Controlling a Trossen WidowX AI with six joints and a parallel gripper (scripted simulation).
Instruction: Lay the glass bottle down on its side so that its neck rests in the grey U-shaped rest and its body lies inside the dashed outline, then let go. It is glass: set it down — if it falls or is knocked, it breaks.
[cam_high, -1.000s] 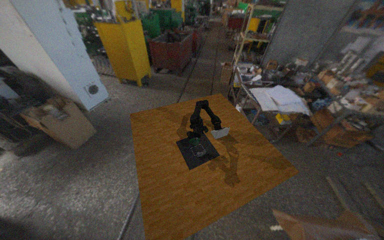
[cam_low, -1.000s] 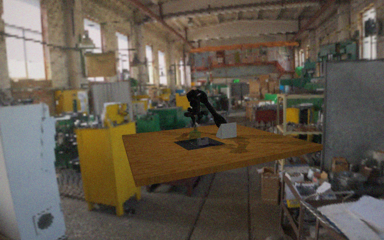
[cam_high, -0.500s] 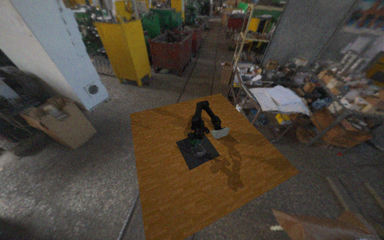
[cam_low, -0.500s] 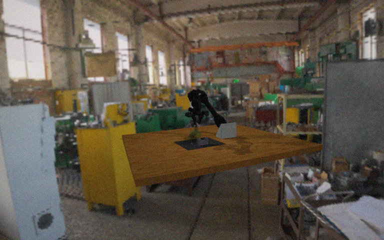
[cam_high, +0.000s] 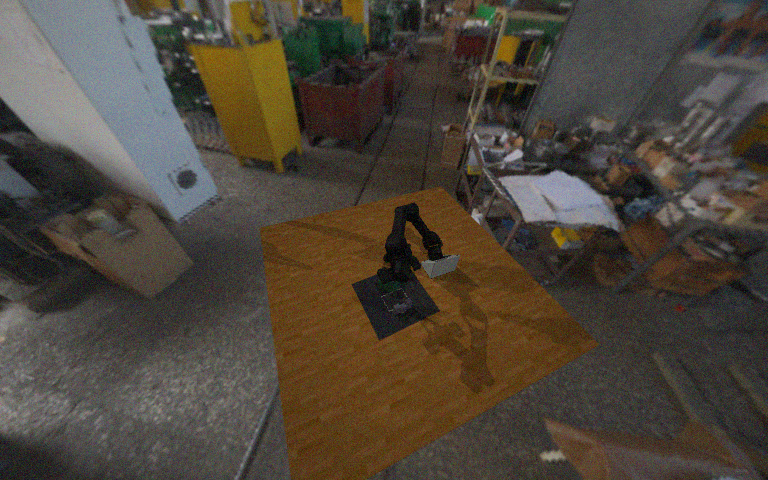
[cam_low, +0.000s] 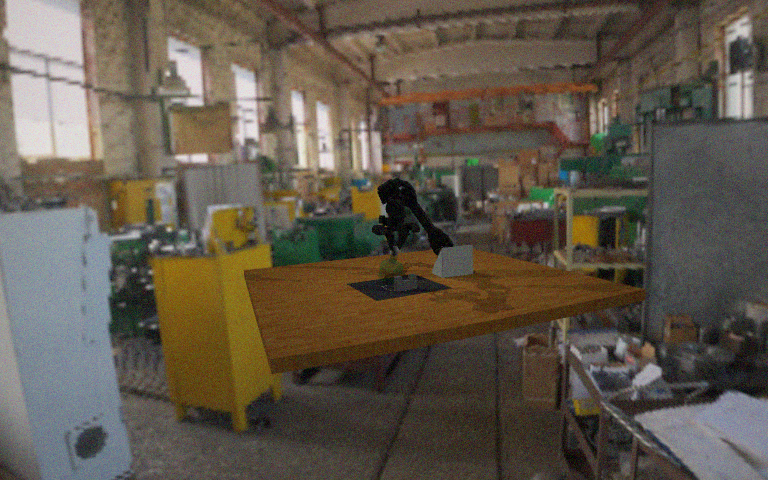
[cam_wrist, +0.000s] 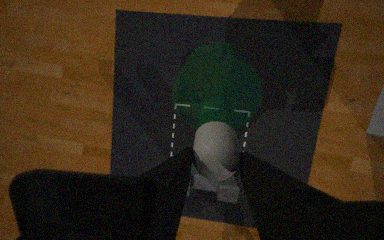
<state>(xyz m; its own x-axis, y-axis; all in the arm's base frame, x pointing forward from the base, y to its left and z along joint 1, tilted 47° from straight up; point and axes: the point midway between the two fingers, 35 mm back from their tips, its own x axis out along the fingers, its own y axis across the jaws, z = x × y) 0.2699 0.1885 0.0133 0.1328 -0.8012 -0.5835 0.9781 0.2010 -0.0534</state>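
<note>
Hand (cam_high: 402, 276) (cam_low: 395, 253) (cam_wrist: 215, 156) clenched on the pale-topped neck of the green glass bottle (cam_high: 388, 284) (cam_low: 390, 267) (cam_wrist: 218, 77); we see the bottle's body (translucent, wide) over the dark mat (cam_high: 378, 322) (cam_low: 373, 291) (cam_wrist: 142, 60), beyond the grey rest (cam_high: 402, 307) (cam_low: 405, 283) (cam_wrist: 228, 193) in the wrist view.

The table (cam_high: 334, 373) (cam_low: 453, 308) (cam_wrist: 55, 110) looks like smooth wood; the mat (cam_high: 379, 319) (cam_low: 376, 291) (cam_wrist: 142, 55) matt; the bottle (cam_high: 387, 284) (cam_low: 390, 267) (cam_wrist: 218, 75) translucent green glass.

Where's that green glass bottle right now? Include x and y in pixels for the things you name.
In the wrist view, the green bottle (cam_high: 389, 283) (cam_low: 390, 267) (cam_wrist: 217, 80) is over the dark mat (cam_high: 380, 323) (cam_low: 373, 292) (cam_wrist: 145, 45), its pale top between the gripper's fingers, overlapping the dashed outline's far edge.
</note>
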